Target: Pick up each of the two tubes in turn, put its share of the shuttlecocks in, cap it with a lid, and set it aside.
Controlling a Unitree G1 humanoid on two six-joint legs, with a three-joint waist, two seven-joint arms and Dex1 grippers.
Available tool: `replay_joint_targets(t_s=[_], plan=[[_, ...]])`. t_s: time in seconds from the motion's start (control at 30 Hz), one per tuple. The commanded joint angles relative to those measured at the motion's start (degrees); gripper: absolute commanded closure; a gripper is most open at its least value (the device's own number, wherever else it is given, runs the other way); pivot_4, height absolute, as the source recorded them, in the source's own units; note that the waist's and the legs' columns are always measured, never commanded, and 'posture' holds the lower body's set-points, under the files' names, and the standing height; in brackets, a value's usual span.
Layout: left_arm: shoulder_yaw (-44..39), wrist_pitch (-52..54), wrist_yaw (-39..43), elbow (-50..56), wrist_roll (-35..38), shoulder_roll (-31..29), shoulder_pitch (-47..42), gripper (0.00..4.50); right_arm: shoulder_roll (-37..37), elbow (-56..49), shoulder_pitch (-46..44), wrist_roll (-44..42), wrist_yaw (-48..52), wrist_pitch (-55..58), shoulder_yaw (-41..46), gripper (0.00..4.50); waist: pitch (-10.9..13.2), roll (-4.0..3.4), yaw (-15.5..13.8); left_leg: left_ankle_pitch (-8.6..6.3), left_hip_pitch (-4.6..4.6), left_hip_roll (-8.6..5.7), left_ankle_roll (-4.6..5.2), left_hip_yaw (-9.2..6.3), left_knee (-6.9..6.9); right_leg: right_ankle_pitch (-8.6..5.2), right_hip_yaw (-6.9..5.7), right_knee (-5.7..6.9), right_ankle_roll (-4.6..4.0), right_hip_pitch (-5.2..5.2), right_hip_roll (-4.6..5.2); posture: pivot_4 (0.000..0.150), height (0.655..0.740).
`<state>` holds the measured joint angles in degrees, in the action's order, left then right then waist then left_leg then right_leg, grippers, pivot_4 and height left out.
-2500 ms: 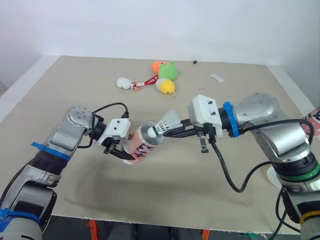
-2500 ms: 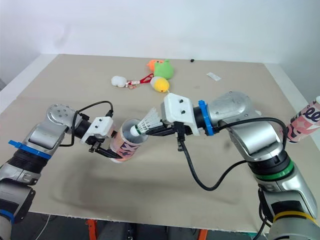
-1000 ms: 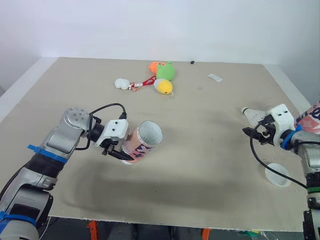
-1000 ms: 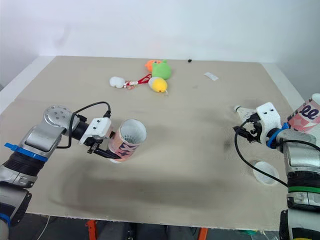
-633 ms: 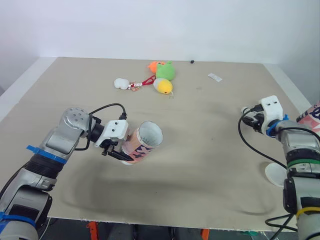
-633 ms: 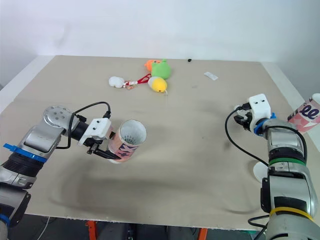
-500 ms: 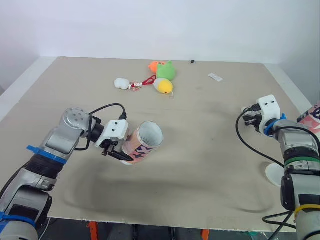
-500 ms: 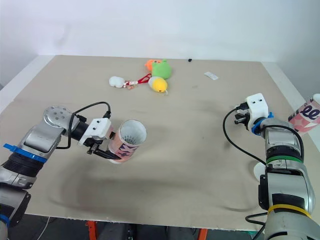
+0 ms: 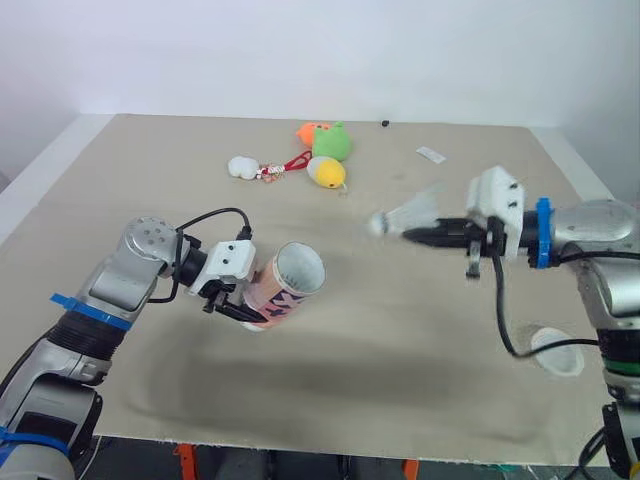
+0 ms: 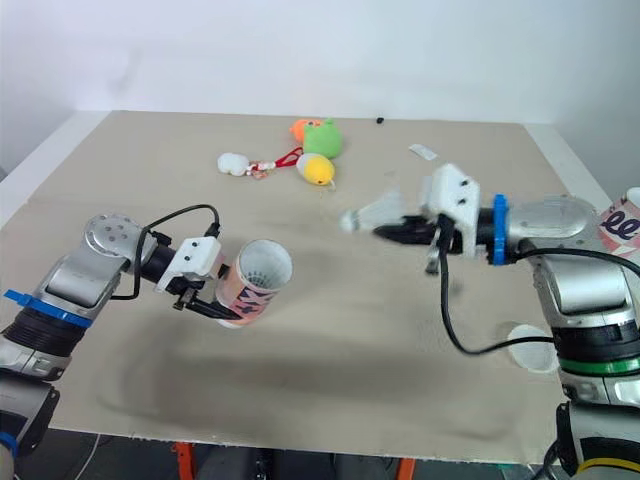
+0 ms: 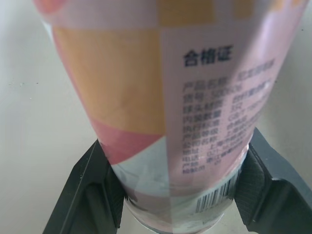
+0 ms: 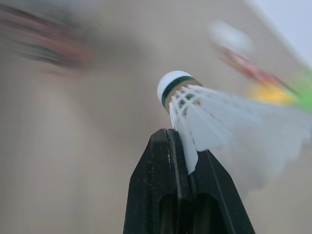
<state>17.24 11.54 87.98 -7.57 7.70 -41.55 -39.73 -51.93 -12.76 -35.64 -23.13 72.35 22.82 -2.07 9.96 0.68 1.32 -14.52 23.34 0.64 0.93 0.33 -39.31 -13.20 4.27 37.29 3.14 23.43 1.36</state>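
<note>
The left gripper point(image 11: 176, 197) has its two black fingers point(image 11: 88, 192) spread wide around the closed base end of a pink, orange and white patterned cardboard tube point(image 9: 284, 286), pressing on either side of it, so the tube is clamped in its grasp. The tube is held at the near left of the beige table top point(image 9: 390, 330), tilted, with its long axis running from the gripped base at the left up to its open white-lined mouth, which faces right and upward. The right gripper point(image 12: 186, 146) is pinched nearly closed on the feather skirt of a white shuttlecock point(image 9: 404, 215) with a green-banded cork. It holds the shuttlecock in the air over the middle right of the table, to the right of the tube's mouth and well apart from it. The shuttlecock's long axis lies roughly left to right, cork pointing left toward the tube and skirt back toward the fingers. A white round lid point(image 9: 557, 352) lies flat at the near right, and a second pink patterned tube point(image 10: 622, 224) shows at the right edge. A cluster of green, orange, yellow and white plush toys point(image 9: 322, 158) sits at the far side.
</note>
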Motion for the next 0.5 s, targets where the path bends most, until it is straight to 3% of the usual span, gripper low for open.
replay_joint_targets(t_s=[0.03,0.23,0.5], plan=[[1.1,-0.2,0.2,-0.7,-0.7,0.3,-0.3,2.03,0.2,-4.4,-5.3,0.1,1.4,1.0,-3.0,4.39,0.0,0.01,0.0,0.03,0.0,0.0,-0.05,0.05,-0.05,0.02,0.0,0.0,0.03,0.01,0.03,0.15,0.7323],[1.1,-0.3,0.3,-1.1,-0.9,0.4,-0.6,2.03,3.5,-4.0,-13.6,3.1,3.1,-0.5,-9.5,4.39,0.0,0.02,0.0,0.08,-0.02,0.07,-0.09,0.17,-0.1,0.04,-0.03,0.01,0.05,0.07,0.03,0.15,0.7323],[1.0,-0.4,0.3,-1.5,-0.9,0.3,-1.0,2.03,6.9,-4.7,-17.8,7.4,6.1,-3.2,-16.0,4.39,0.0,0.02,-0.1,0.05,0.08,0.03,-0.07,0.06,-0.07,0.02,-0.11,0.02,-0.1,0.12,0.05,0.15,0.7323]])
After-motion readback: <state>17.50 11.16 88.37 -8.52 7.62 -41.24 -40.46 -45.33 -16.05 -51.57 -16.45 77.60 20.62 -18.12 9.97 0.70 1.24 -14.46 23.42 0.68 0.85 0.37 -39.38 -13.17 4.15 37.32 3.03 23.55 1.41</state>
